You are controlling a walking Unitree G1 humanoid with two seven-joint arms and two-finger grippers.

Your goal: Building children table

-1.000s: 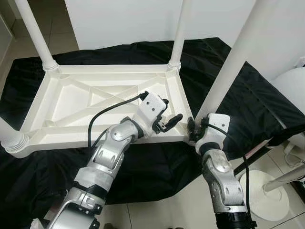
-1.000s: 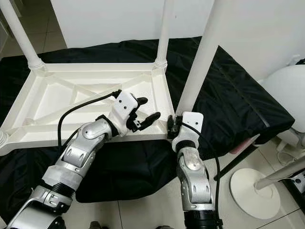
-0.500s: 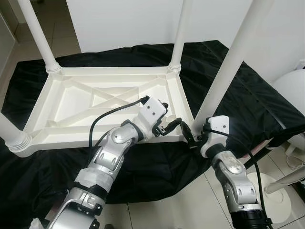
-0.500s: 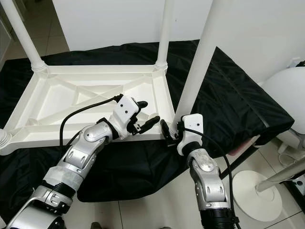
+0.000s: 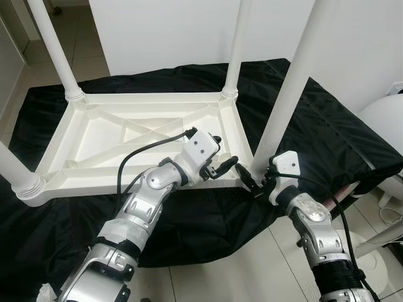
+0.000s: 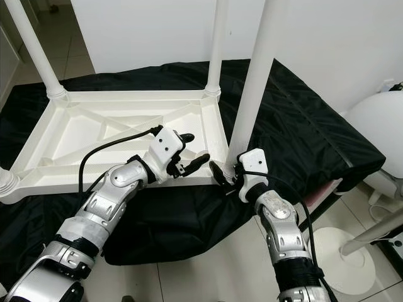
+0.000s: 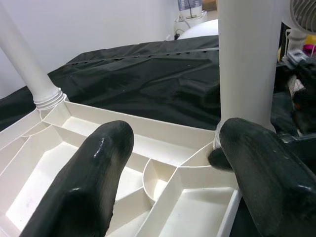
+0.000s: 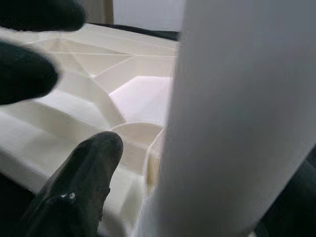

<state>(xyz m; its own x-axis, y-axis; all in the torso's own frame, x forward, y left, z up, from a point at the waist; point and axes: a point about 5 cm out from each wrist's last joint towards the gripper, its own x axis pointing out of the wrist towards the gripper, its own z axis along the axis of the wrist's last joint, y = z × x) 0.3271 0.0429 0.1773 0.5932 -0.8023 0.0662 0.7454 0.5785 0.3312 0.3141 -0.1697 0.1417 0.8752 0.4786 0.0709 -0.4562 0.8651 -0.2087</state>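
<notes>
Left eye view: left gripper (image 5: 221, 165) is hovering with fingers apart over the upturned table (image 5: 94, 135); right gripper (image 5: 254, 182) is reaching the near leg (image 5: 286, 94), finger state unclear.

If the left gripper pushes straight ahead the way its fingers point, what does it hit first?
Most likely the near-right table leg at its socket; the left gripper points at its base, open, though depth is uncertain.

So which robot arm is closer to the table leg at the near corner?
The right. Its right claw sits at the base of the near table leg, while the left claw hangs open over the upturned tabletop beside it.
</notes>
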